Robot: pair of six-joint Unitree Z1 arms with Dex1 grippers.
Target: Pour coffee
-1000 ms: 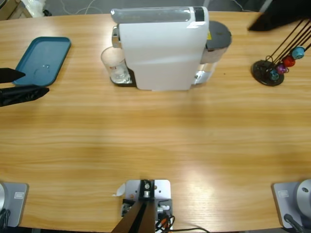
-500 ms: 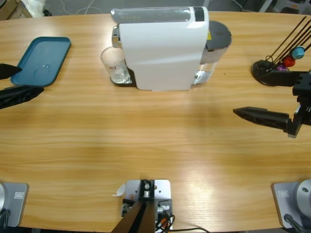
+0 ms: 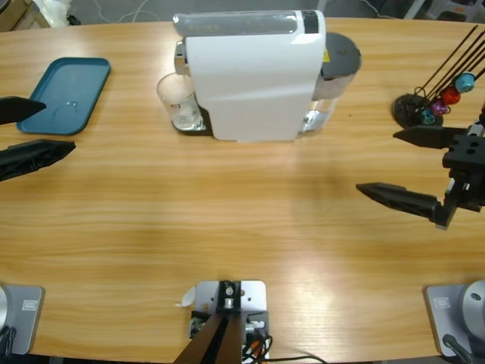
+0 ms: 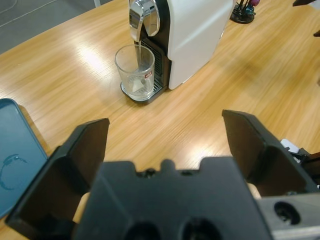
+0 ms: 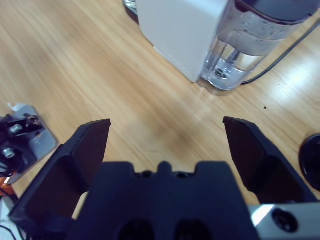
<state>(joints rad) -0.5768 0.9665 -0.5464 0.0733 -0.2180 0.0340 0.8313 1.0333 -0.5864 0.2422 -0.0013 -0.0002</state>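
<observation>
White plastic fills the upper middle of my high view: the coffee machine [image 3: 254, 76] stands on the wooden table [image 3: 227, 212], with its clear water tank [image 3: 337, 68] on the right side. A clear glass [image 3: 179, 101] sits on the drip tray under the spout at the machine's left. In my left wrist view a thin stream runs from the chrome spout [image 4: 140, 17] into the glass [image 4: 135, 71], and the coffee [image 4: 138, 86] is only a shallow pale layer at the bottom.

At the far left edge of the high view I see my left end effector [image 3: 29, 130], released, its jaws spread wide, just beside the teal tray [image 3: 68, 95] in the upper left and well apart from the glass. At the right edge my right end effector [image 3: 405, 167] is also released with jaws wide, holding nothing, over bare table. Just above it stands the black capsule stand [image 3: 420, 114] with coloured capsules.
</observation>
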